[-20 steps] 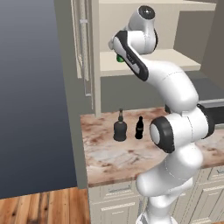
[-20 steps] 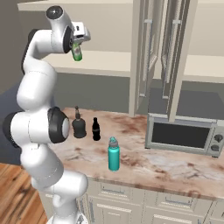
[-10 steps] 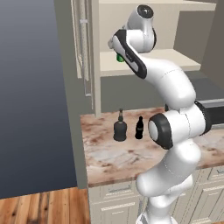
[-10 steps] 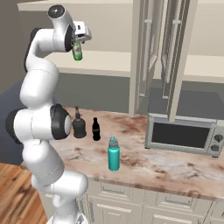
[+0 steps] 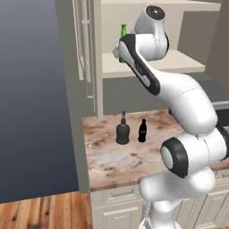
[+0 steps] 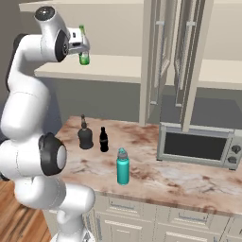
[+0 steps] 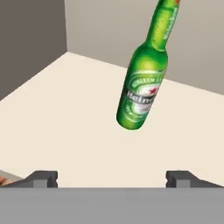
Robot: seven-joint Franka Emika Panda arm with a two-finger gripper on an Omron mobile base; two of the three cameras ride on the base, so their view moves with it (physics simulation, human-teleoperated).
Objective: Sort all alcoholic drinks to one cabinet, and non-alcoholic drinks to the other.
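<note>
I am working outward from the tabletop: nearest me on it the teal bottle is standing, behind it the small cola bottle and the squat black bottle side by side. High above the tabletop, my fingers are spreading wide, clamping nothing. Just past them the green beer bottle is standing upright on the pale cabinet shelf. Glass: stiff, slick, breakable, I judge; the labelled body looks the surest hold.
</note>
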